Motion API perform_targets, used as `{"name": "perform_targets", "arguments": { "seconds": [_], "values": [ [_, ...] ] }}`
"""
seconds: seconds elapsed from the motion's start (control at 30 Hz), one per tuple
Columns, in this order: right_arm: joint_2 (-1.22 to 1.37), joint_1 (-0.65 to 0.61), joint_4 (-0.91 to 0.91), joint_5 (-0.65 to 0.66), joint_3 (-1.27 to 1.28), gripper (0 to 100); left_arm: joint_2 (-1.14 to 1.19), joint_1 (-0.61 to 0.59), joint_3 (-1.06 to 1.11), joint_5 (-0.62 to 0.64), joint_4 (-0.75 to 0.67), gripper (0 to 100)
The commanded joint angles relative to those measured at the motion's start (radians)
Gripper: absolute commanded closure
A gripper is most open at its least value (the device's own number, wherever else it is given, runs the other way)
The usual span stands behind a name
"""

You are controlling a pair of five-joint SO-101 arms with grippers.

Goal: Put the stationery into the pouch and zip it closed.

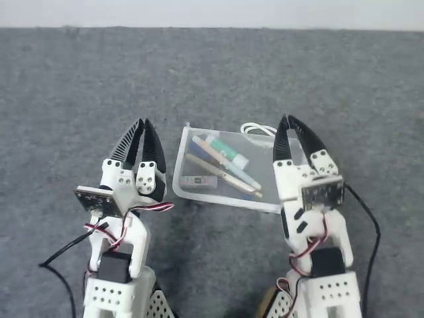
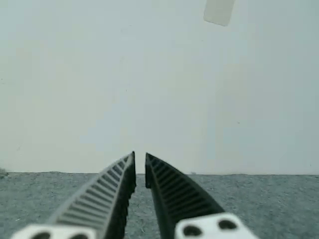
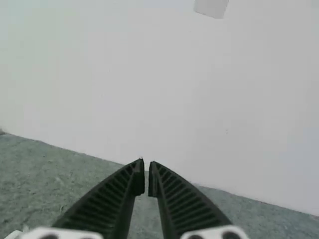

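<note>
Bare mat (image 1: 212, 79) beyond the pouch (image 1: 232, 197) — left arm (image 1: 122, 199), right arm (image 1: 311, 199) close alongside.

The pouch (image 1: 268, 165) lies on the table (image 1: 212, 73) between the arms, with the stationery (image 1: 222, 165) inside it. The left gripper (image 1: 142, 122) is just beside its left edge, the right gripper (image 1: 287, 119) over its right end.

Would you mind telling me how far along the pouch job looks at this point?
Done: the pens and other stationery lie inside the clear pouch. In hand: nothing; the left gripper and right gripper are both shut and empty, aimed toward the wall. Left: possibly the zip; whether it is closed is too fine to tell from the high view.
</note>
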Motion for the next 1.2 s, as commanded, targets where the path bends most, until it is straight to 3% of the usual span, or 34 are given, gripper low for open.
{"name": "perform_targets", "arguments": {
  "seconds": [0.0,0.33,0.6,0.9,1.17],
  "values": [
    [-0.17,-0.041,-0.013,-0.008,0.064,99.2,-0.009,-0.002,-0.015,-0.012,-0.005,96],
    [-0.177,-0.107,-0.004,-0.003,0.115,99.2,-0.012,-0.104,-0.015,-0.011,0.04,96],
    [-0.177,0.021,0.216,-0.009,0.115,99.2,-0.012,-0.083,-0.015,-0.011,0.192,96],
    [-0.177,0.042,0.556,-0.012,0.115,99.2,-0.014,-0.08,-0.015,-0.012,0.582,96],
    [-0.177,0.042,0.785,-0.012,0.117,99.2,-0.014,-0.08,-0.015,-0.009,0.779,97]
  ]
}}
